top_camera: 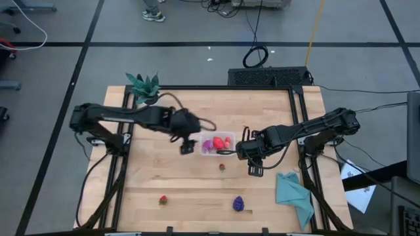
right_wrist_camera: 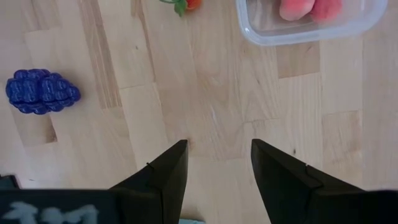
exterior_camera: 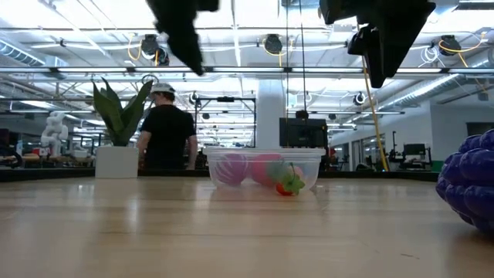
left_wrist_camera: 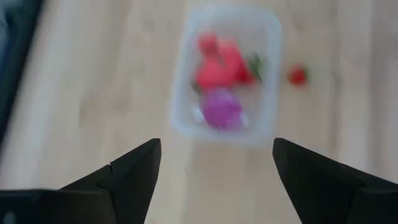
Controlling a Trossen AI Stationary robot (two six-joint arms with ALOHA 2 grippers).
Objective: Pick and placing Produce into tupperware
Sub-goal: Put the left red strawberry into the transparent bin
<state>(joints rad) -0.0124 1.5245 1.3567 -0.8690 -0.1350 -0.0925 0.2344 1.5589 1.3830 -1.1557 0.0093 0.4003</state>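
Because three pieces of produce are left outside the tupperware (top_camera: 217, 144), the task is judged to be part done. Nearest the front edge of the table (top_camera: 197, 190), a small strawberry (top_camera: 163, 200) is seen at the left and a dark purple cluster (top_camera: 238, 204) to its right, well apart from each other and from the container. A teal cloth (top_camera: 293, 194) is crumpled at the near right, away from the work. Farther in, a second small strawberry (top_camera: 222, 166) is found just beside the near wall of the tupperware, probably the easiest piece to take next.

At mid table the clear tupperware is set between the two arms so that either can reach it; a magenta ball (left_wrist_camera: 222, 108) and bigger red pieces (left_wrist_camera: 221, 65) are held inside it. The right gripper (right_wrist_camera: 216, 163) is held above bare wood to the right of the container, its fingers parted with nothing between them. The left gripper (left_wrist_camera: 214, 162) is kept above the left side of the container, spread wide and empty. At the far left corner a potted plant (top_camera: 144, 86) is placed clear of the work. Beyond the table a person is seen in the low view.
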